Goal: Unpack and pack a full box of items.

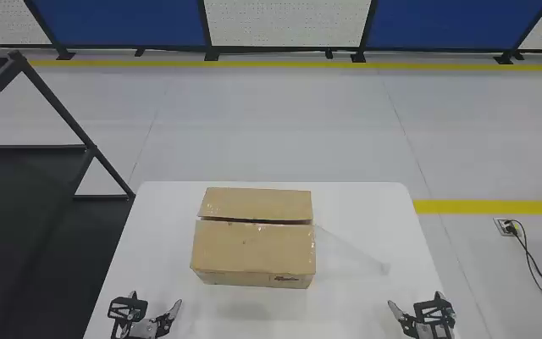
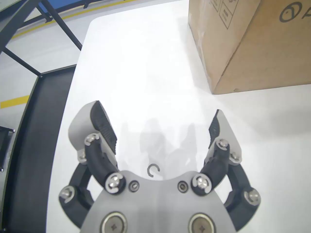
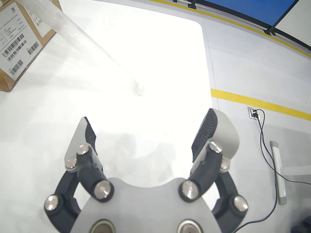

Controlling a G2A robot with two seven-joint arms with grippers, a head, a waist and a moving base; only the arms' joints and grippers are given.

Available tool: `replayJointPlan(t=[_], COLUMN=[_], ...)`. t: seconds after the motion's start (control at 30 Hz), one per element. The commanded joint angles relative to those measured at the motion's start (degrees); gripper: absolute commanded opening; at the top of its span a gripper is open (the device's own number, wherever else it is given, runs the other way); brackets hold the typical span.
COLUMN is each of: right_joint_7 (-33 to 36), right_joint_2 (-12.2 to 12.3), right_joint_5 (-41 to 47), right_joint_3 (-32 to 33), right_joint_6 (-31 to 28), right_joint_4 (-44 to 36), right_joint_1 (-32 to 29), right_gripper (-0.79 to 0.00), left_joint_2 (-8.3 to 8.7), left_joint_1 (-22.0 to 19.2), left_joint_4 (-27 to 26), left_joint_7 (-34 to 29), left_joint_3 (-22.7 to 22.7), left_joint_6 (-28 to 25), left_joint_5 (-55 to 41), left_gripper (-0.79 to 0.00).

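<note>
Left tool [image 2: 157,112]: jaws spread wide, nothing between the ribbed black pads [image 2: 104,124]. It hangs over the near left corner of the surface [image 1: 364,203], pointing away from the body. Right tool [image 3: 148,120]: same state, jaws wide apart, pads bare, over the near right corner. In the top view both tools sit level with each other, well apart, roughly parallel, touching nothing.

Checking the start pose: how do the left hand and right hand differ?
The left hand hovers close to the cardboard box; the right hand is farther from it. The right hand faces the clear tape strip; the left hand faces bare table. Both are open and empty.
</note>
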Motion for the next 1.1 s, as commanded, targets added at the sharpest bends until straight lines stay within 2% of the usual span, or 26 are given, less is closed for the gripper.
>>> replayJointPlan(t=[0.0, 0.5, 0.57, 0.6, 0.67, 0.77, 0.9, 1.07], right_joint_7=[0.0, 0.0, 0.6, 1.7, 4.0, 8.7, 18.5, 36.8], right_joint_2=[0.0, 0.0, 0.0, 0.1, 0.1, 0.2, 0.3, 0.7], right_joint_5=[0.0, 0.0, 0.3, 0.1, 1.0, 6.3, 15.6, 31.3], right_joint_3=[0.0, 0.0, -0.2, -0.2, 0.0, 0.8, 1.7, 2.4], right_joint_6=[0.0, 0.0, -0.9, -2.4, -4.3, -8.6, -11.9, -13.7], right_joint_4=[0.0, 0.0, -0.1, -0.6, -2.1, -5.3, -10.3, -14.6], right_joint_1=[0.0, 0.0, 0.0, 0.0, 0.3, 0.9, 2.3, 6.7], right_gripper=[0.000, -0.001, 0.000, 0.000, 0.000, 0.000, 0.000, 0.000], left_joint_2=[0.00, 0.00, 0.13, 0.24, -0.12, -0.27, 0.03, 0.66], left_joint_1=[0.0, 0.0, 0.4, 0.6, -1.2, -0.7, -0.9, -2.1], left_joint_4=[0.0, 0.0, -0.7, 1.2, 1.1, -0.7, -2.3, -3.3], left_joint_7=[0.0, 0.0, 3.6, 2.9, 1.0, 2.8, 4.6, 6.2], left_joint_3=[0.0, 0.0, 0.5, -0.6, 0.6, -0.7, -5.2, -10.6], left_joint_6=[0.0, 0.0, -3.8, -1.9, 2.9, 2.9, -1.1, -8.4], left_joint_5=[0.0, 0.0, 0.8, 3.4, 4.7, 1.7, -1.6, -3.8], left_gripper=[0.000, 0.000, 0.000, 0.000, 0.000, 0.000, 0.000, 0.000])
